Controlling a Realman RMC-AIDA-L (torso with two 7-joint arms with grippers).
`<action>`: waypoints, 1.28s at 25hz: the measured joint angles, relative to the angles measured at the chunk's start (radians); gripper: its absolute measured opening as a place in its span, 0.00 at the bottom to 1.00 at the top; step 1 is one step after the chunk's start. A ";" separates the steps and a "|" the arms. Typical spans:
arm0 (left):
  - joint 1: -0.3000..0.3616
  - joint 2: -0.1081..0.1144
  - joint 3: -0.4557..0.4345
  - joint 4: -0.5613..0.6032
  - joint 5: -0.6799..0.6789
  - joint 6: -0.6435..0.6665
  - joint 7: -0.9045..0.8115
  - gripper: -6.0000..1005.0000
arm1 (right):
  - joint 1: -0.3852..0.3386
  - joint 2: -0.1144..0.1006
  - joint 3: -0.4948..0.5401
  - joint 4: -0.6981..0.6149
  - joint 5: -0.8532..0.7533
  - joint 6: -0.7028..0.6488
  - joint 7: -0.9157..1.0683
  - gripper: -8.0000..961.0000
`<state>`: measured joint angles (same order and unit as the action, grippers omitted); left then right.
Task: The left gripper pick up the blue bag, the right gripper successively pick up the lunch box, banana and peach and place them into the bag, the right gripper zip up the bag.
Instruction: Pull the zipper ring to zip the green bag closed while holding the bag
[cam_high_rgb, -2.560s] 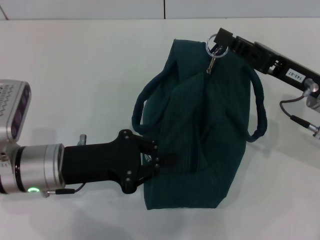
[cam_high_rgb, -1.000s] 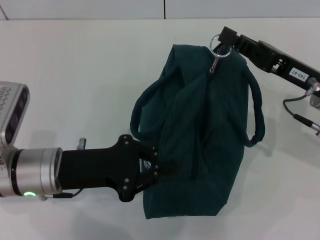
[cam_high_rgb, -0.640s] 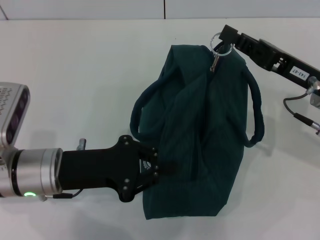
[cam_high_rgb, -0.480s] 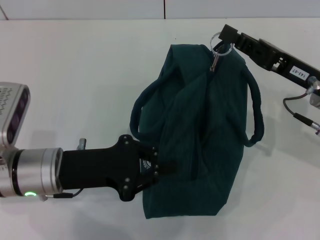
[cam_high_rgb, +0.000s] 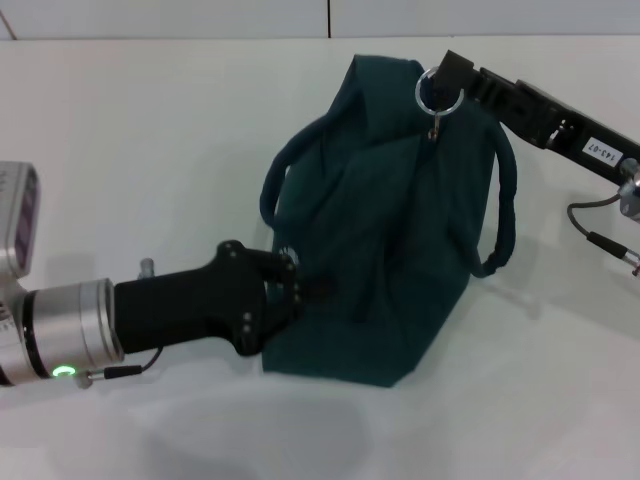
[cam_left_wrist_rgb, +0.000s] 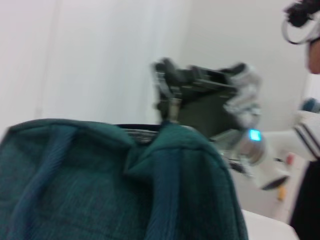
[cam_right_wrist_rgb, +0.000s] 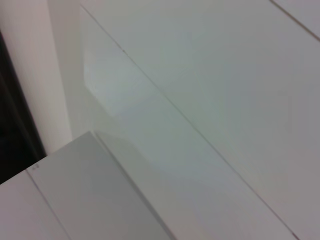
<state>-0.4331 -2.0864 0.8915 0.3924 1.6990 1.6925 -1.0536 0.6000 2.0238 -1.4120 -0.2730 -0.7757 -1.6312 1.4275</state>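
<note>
We see the left gripper (cam_high_rgb: 300, 290) fingers pinching the blue bag (cam_high_rgb: 385, 230); the right gripper (cam_high_rgb: 447, 75) fingers pinch its zipper ring (cam_high_rgb: 437, 92).

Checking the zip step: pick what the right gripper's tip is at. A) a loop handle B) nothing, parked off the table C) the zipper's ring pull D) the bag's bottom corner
C: in the head view the right gripper sits at the metal ring pull on the top of the bag, clear of both loop handles.
</note>
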 joint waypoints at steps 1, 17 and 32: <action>0.006 0.000 0.000 -0.002 -0.017 -0.010 0.001 0.07 | 0.001 0.000 0.000 0.000 -0.001 -0.004 0.000 0.02; 0.024 0.004 -0.002 -0.010 -0.032 -0.041 0.013 0.07 | 0.013 0.003 -0.012 -0.001 0.001 0.033 0.001 0.02; 0.016 0.005 0.023 -0.010 -0.027 -0.006 0.015 0.07 | 0.014 -0.002 -0.008 -0.009 0.003 0.097 0.000 0.03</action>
<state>-0.4166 -2.0814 0.9144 0.3819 1.6720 1.6865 -1.0389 0.6136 2.0219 -1.4204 -0.2816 -0.7728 -1.5337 1.4279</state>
